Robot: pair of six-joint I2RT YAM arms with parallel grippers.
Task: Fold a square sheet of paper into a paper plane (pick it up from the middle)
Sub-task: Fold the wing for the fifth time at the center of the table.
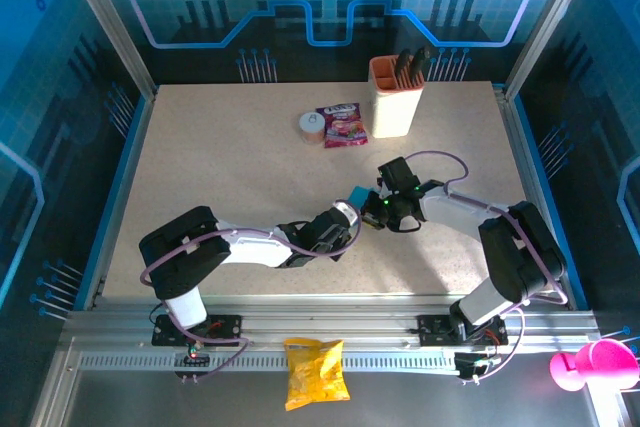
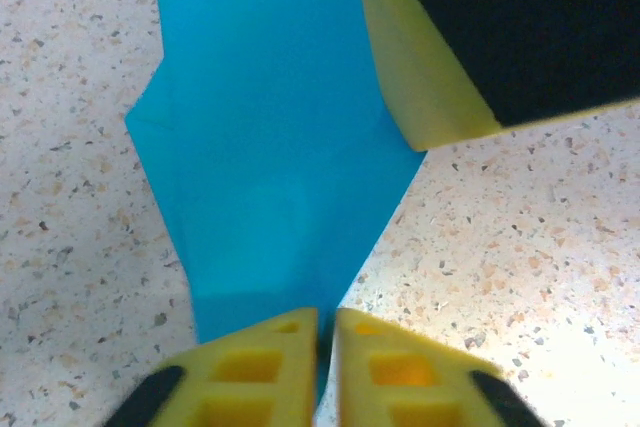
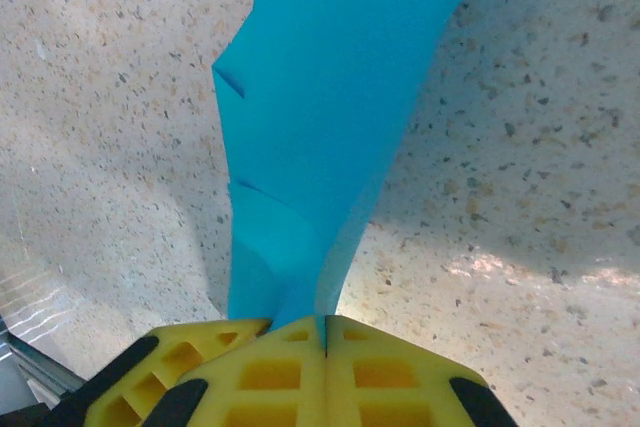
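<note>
The left gripper (image 2: 325, 322) and the right gripper (image 3: 325, 325) each clamp their yellow fingers on the creased cyan sheet of paper (image 1: 357, 194), mid-frame in the top view against the speckled beige tabletop (image 1: 230, 157). Blue-lit walls (image 1: 330, 7) enclose the upper frame.

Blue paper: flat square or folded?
Folded. The paper shows creases and an angled, narrowing outline, pinched by the left gripper and right gripper.

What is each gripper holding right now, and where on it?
Both pinch the folded blue paper: the left gripper at one narrow end, the right gripper close beside it.
</note>
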